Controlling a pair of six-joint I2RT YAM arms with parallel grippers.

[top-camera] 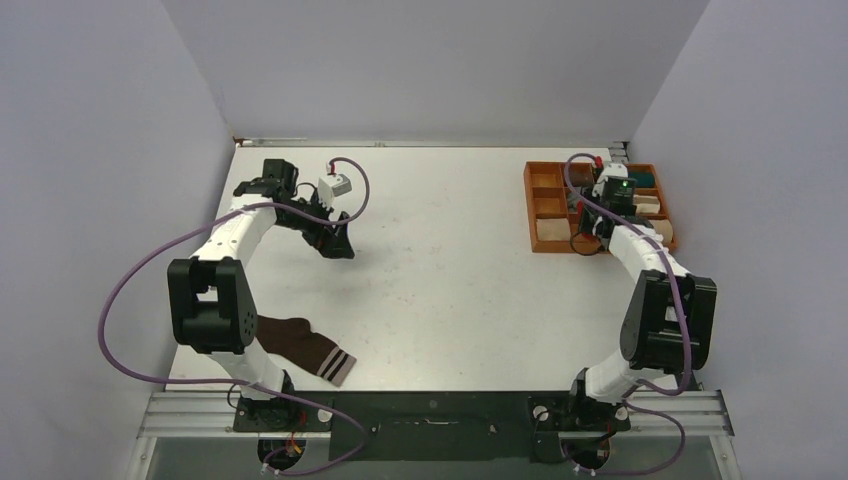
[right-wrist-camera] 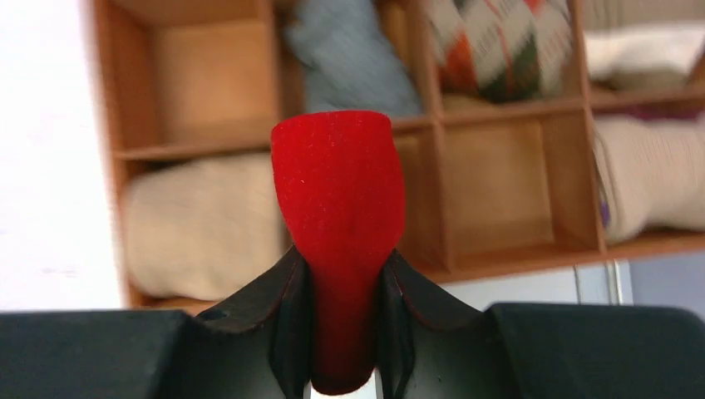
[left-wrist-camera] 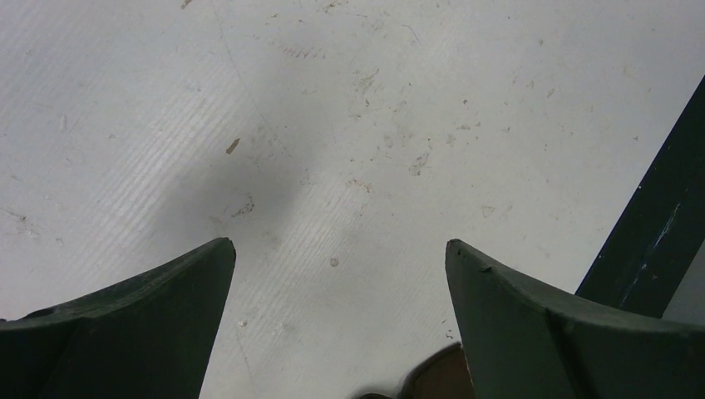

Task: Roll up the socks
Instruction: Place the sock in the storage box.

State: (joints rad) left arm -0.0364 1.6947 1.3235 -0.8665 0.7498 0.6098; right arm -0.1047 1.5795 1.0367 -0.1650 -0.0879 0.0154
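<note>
Socks sit at opposite ends of the table (top-camera: 450, 300). One brown sock (top-camera: 300, 345) lies flat by the near-left corner. Its long axis runs almost along the near edge, its pale-striped cuff points right and slightly nearward, and its other end is hidden beneath the left arm. One red sock (right-wrist-camera: 337, 183), rolled into a stubby bundle, is clamped between the fingers of the right gripper (right-wrist-camera: 342, 259) over the one wooden tray (top-camera: 530, 205) at the far-right corner. Its long axis continues the line of the fingers, with the rounded free end pointing out over the tray. In the right wrist view, one grey sock (right-wrist-camera: 357, 58) is bunched in a far-row compartment of the tray; the blur hides which way it points. Also in the tray are one beige bundle (right-wrist-camera: 199, 224) in the near-left compartment, two cream bundles (right-wrist-camera: 657, 183) along the right side, and one striped bundle (right-wrist-camera: 499, 41) beside the grey sock. Two compartments in that view are bare wood. The left gripper (left-wrist-camera: 339, 245) hovers over bare table toward the far-left corner, well apart from the brown sock, with its two fingers (left-wrist-camera: 150, 316) spread wide and nothing between them.
</note>
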